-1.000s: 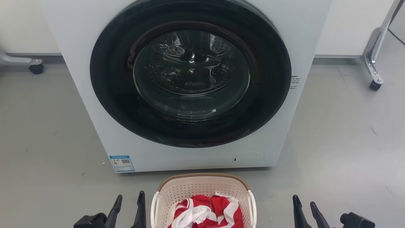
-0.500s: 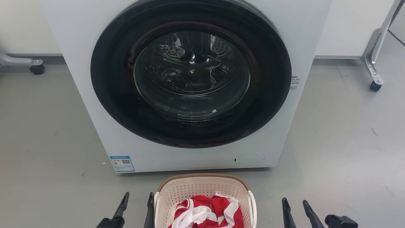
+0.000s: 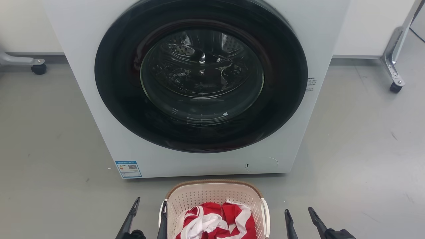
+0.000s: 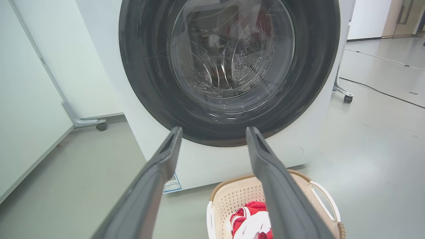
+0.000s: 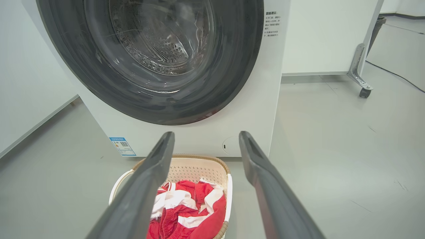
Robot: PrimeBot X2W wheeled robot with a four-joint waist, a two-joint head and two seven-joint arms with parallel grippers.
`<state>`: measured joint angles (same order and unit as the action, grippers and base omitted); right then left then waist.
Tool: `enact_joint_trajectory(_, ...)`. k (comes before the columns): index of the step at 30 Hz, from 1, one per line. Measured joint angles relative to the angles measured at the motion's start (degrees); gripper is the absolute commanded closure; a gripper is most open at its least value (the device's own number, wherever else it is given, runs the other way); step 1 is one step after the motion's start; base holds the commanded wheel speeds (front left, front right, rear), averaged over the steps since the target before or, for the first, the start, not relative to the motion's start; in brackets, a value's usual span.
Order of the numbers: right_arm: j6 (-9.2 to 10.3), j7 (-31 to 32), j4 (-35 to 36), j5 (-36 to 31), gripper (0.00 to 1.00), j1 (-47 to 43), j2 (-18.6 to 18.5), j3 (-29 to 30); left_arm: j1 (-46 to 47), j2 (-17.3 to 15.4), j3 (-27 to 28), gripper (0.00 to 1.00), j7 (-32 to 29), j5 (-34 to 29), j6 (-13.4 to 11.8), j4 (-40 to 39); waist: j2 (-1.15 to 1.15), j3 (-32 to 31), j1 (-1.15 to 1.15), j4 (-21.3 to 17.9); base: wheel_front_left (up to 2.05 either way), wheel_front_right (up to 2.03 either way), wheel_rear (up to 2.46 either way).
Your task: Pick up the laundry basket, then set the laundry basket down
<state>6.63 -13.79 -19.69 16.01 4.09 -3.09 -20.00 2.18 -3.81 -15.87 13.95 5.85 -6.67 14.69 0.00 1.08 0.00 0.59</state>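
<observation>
The laundry basket (image 3: 212,194), cream with a brown rim and white side handles, stands on the grey floor just in front of the washing machine, at the bottom middle of the head view. A red and white garment (image 3: 215,222) lies inside it. My left gripper (image 3: 151,201) is open right beside the basket's left handle, its inner finger (image 3: 163,219) up against that handle. My right gripper (image 3: 298,210) is open a short way off the right handle. The basket (image 4: 232,196) sits low and right in the left wrist view, past my left gripper (image 4: 214,130). In the right wrist view the basket (image 5: 199,166) lies low and left of my right gripper (image 5: 206,135).
A white front-loading washing machine (image 3: 89,99) with a shut dark round door (image 3: 201,76) stands close behind the basket. Wheeled metal frame legs stand at the back left (image 3: 38,68) and back right (image 3: 395,84). A cable (image 4: 382,91) runs across the floor on the right.
Both grippers have moved inward toward the basket, the left now beside its left handle. The head camera has shifted slightly. The basket has stayed in place.
</observation>
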Motion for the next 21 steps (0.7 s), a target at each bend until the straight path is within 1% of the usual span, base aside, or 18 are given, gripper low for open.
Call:
enact_joint_trajectory(1, 0.38, -0.5, 0.0, -1.9, 0.0, 0.0, 0.0, -0.5, 0.0, 0.1, -0.1, 0.0, 0.4, -1.1, -0.4, 0.0, 0.0, 0.1, 0.0, 0.0, 0.0, 0.0, 0.0)
enact_joint_trajectory(3, 0.44, -0.5, 0.0, -2.1, 0.0, 0.0, 0.0, -0.5, 0.0, 0.2, -0.1, 0.0, 0.4, -1.4, -0.4, 0.0, 0.0, 0.1, 0.0, 0.0, 0.0, 0.0, 0.0)
enact_joint_trajectory(21, 0.45, -0.5, 0.3, -2.1, 0.0, 0.0, 0.0, 0.5, 0.0, 0.6, 1.2, 0.0, 0.4, 0.2, -0.4, 0.2, 0.0, 0.6, 0.0, 0.0, 0.0, 0.0, 0.0)
